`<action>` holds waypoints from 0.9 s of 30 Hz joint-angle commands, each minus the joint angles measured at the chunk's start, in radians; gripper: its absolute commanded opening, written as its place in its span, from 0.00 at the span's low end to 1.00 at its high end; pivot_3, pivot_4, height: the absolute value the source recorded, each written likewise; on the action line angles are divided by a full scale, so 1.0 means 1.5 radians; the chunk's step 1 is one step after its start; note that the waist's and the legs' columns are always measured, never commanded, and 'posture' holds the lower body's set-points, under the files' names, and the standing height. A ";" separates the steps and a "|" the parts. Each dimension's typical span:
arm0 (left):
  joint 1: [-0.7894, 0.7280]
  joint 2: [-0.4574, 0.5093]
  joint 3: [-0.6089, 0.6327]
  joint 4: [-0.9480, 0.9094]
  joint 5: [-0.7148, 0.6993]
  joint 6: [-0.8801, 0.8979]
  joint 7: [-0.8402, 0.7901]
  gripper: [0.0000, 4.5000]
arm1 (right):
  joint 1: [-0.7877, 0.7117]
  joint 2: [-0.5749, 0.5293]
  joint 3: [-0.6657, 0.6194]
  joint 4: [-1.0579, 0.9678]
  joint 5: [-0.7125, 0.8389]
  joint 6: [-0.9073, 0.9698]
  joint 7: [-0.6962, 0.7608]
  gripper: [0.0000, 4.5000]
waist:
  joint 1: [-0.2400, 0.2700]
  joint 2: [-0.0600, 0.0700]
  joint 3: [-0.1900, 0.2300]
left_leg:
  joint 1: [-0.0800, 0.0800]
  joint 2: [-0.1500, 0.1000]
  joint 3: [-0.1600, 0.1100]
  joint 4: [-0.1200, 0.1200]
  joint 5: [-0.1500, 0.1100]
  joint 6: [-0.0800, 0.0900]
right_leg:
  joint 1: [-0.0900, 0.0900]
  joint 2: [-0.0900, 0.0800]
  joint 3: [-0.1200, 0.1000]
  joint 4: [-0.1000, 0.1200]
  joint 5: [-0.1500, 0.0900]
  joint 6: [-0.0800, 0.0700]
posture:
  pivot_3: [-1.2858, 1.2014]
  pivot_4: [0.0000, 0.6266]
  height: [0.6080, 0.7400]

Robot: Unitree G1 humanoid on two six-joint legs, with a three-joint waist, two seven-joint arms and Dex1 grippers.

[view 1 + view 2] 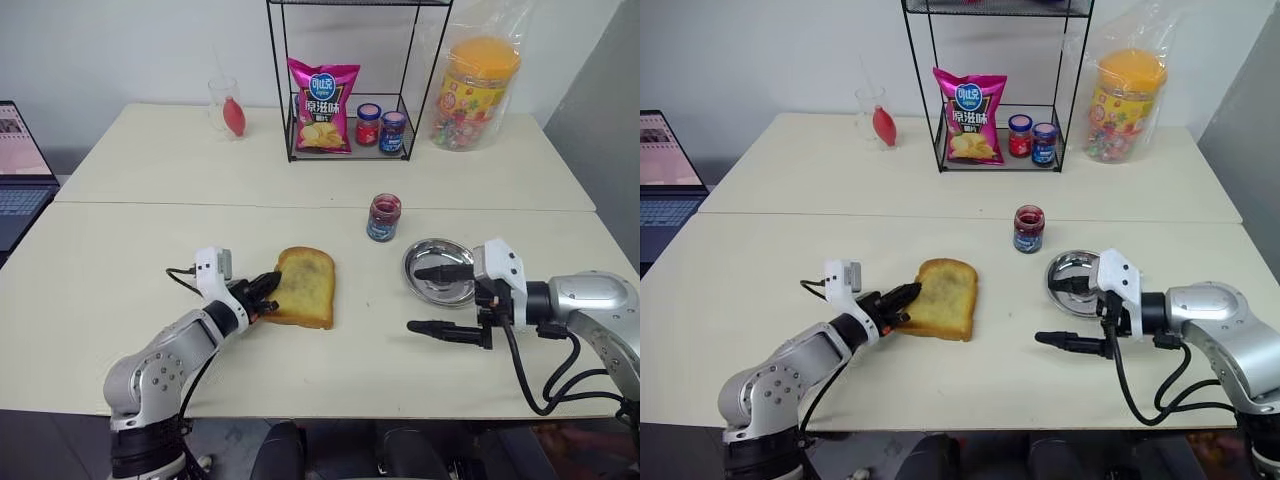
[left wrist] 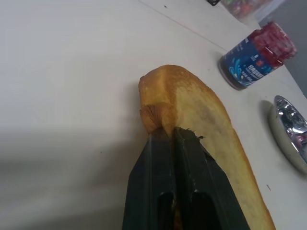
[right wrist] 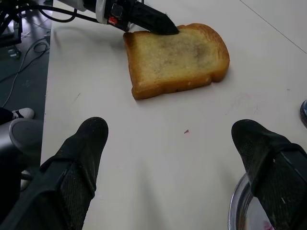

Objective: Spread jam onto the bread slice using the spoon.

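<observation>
The bread slice (image 1: 304, 287) is lying flat on the cream counter (image 1: 140, 270), and everything else is placed around it. The left tool (image 1: 272, 287) is sitting at the slice's left edge with its two black fingers (image 2: 192, 158) pressed together, their tips touching the crust; whether they are pinching it cannot be told. Its arm is reaching in from the near-left side of the slice.

The right tool (image 1: 428, 299) is hovering well to the right of the slice, pointing toward it, its two fingers standing wide apart and gripping nothing. One finger is hanging over the round shiny metal dish (image 1: 437, 272), which is resting to the right of the slice. In the right wrist view, a reddish smear is showing inside that dish.

The jam jar (image 1: 383, 218), small clear glass with a blue label and dark red contents, is standing upright beyond the slice and to its right, just behind the dish.

Farther back from the slice, a black wire rack (image 1: 345, 80) is holding a pink snack bag (image 1: 322, 105), a red-capped jar (image 1: 368, 125) and a blue-capped jar (image 1: 393, 133).
</observation>
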 commanded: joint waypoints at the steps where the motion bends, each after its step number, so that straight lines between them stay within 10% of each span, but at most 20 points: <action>1: 0.019 -0.013 0.008 -0.039 -0.020 0.002 0.021 0.01 | -0.013 -0.005 -0.018 -0.024 0.016 0.003 -0.007 1.00 | 0.000 0.000 0.000 | 0.000 0.000 0.000 0.000 0.000 0.000 | 0.000 0.000 0.000 0.000 0.000 0.000 | 0.52 0.24 1.00; 6: 0.020 -0.011 0.001 -0.038 -0.005 -0.003 0.044 0.01 | -0.028 -0.001 -0.005 -0.022 0.015 0.005 -0.012 1.00 | 0.000 0.000 0.000 | 0.000 0.000 0.000 0.000 0.000 0.000 | 0.000 0.000 0.000 0.000 0.000 0.001 | 0.52 0.24 1.00; 20: 0.054 -0.008 0.030 -0.073 -0.006 -0.001 0.102 0.63 | -0.031 -0.004 -0.008 -0.032 0.036 0.011 -0.002 1.00 | -0.001 0.000 0.000 | 0.000 0.000 0.000 0.000 0.000 0.000 | 0.000 0.000 0.000 0.000 0.000 0.001 | 0.52 0.24 1.00; 27: 0.066 0.079 0.014 -0.098 0.132 -0.222 0.006 0.91 | -0.015 0.003 -0.028 -0.026 0.036 -0.007 -0.011 1.00 | 0.001 0.000 0.000 | 0.000 0.000 0.000 0.000 0.000 0.000 | 0.000 0.001 0.000 0.000 0.000 0.000 | 0.52 0.24 1.00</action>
